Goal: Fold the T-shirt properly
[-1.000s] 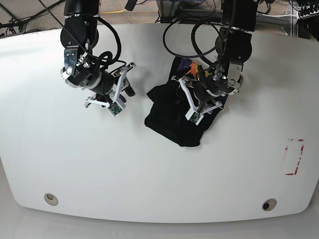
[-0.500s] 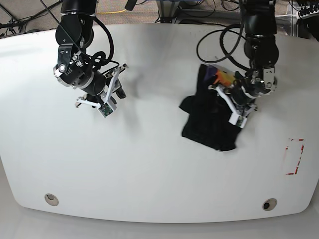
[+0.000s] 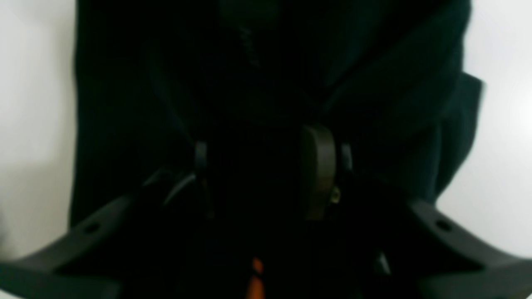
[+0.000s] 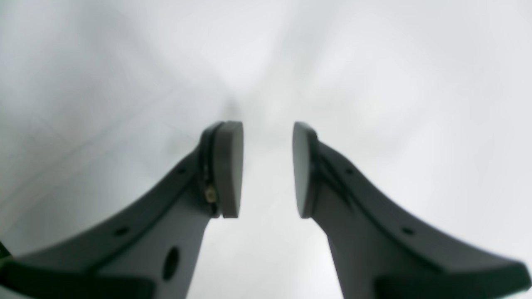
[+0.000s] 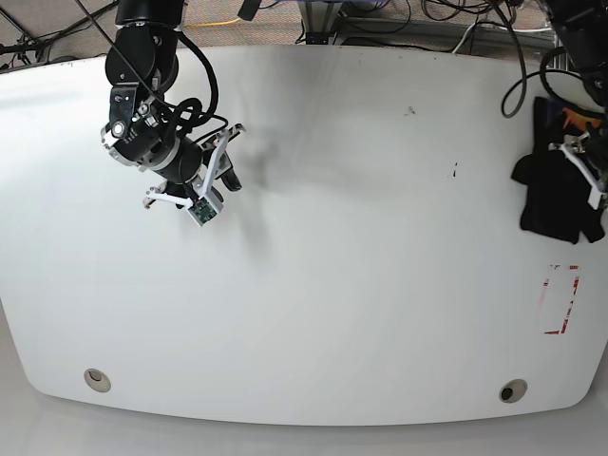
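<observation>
The black T-shirt (image 5: 549,207) lies bunched in a small heap at the far right edge of the white table (image 5: 361,237), with a bit of orange print showing at its top. My left gripper (image 5: 578,169) sits on the heap. In the left wrist view the black cloth (image 3: 374,83) fills the frame and is pinched between the fingers (image 3: 319,166); the gripper (image 3: 259,166) is part open. My right gripper (image 5: 226,176) hovers over bare table at the left, far from the shirt. In the right wrist view it (image 4: 266,170) is open and holds nothing.
A red-outlined rectangle (image 5: 560,299) is marked on the table just below the shirt heap. Two round holes (image 5: 95,380) (image 5: 513,390) sit near the front edge. Cables and frame parts lie behind the table's back edge.
My left arm has dragged the bunched T-shirt from the table's middle to the far right edge. My right arm shifted slightly left, then stayed put.
</observation>
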You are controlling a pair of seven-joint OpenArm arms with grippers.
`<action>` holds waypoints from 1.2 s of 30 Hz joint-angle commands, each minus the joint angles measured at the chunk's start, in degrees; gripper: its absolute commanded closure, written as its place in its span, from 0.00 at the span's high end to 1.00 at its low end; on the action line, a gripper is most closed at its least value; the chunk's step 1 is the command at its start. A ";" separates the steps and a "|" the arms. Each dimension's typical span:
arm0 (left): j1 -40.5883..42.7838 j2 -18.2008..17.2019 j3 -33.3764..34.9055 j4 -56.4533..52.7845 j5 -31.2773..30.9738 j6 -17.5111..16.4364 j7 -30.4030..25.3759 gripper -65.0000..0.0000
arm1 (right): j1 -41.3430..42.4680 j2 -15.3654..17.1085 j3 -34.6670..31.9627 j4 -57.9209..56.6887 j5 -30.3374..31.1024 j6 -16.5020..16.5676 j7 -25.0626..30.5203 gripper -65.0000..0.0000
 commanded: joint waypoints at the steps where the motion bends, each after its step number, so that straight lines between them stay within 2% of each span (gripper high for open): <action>1: -0.22 -3.08 -2.70 -1.51 1.12 0.21 1.05 0.38 | 0.61 0.36 0.15 1.24 0.42 0.06 1.07 0.29; 5: -1.98 -5.10 -4.99 -1.16 1.04 0.21 1.14 0.38 | 0.44 0.36 0.15 1.24 0.42 0.06 1.24 0.29; 9: -4.09 -5.19 -5.08 1.92 1.04 0.21 1.49 0.38 | 0.44 0.36 0.06 1.24 0.25 0.06 1.51 0.29; 13: -3.91 -4.48 -4.72 10.36 1.30 0.21 1.49 0.38 | 0.35 0.45 0.06 0.98 -0.19 -0.03 5.46 0.29; 17: -3.82 -0.09 -2.53 18.45 2.09 0.21 1.14 0.38 | -0.79 1.94 0.06 0.54 -1.95 -0.47 11.27 0.29; 20: -3.82 2.73 -1.21 24.69 5.34 0.21 0.96 0.38 | -1.23 2.03 0.15 0.19 -5.55 -0.47 16.45 0.29; 22: -3.82 6.33 -0.24 28.29 8.16 0.21 -0.27 0.38 | -1.32 2.03 0.15 -0.69 -9.25 -0.47 20.15 0.29; 25: -3.74 12.92 1.87 32.42 12.29 0.87 -7.39 0.38 | -2.20 2.03 0.32 -2.89 -14.17 -0.47 28.32 0.29; 29: 0.22 19.96 3.98 34.36 14.75 5.79 -19.61 0.38 | -5.72 1.86 5.42 -6.23 -16.72 -0.56 41.07 0.27; 31: 1.19 22.07 5.74 33.92 15.28 7.46 -23.92 0.38 | -6.16 1.15 7.71 -8.43 -16.72 -0.56 45.46 0.22; 33: 2.42 23.74 8.64 33.30 16.60 10.89 -27.79 0.38 | -6.59 0.71 10.17 -10.89 -17.25 -0.56 50.21 0.17; 36: 6.20 25.76 12.68 33.04 18.44 16.25 -31.65 0.38 | -9.14 0.54 13.60 -11.59 -16.81 -0.65 51.44 0.15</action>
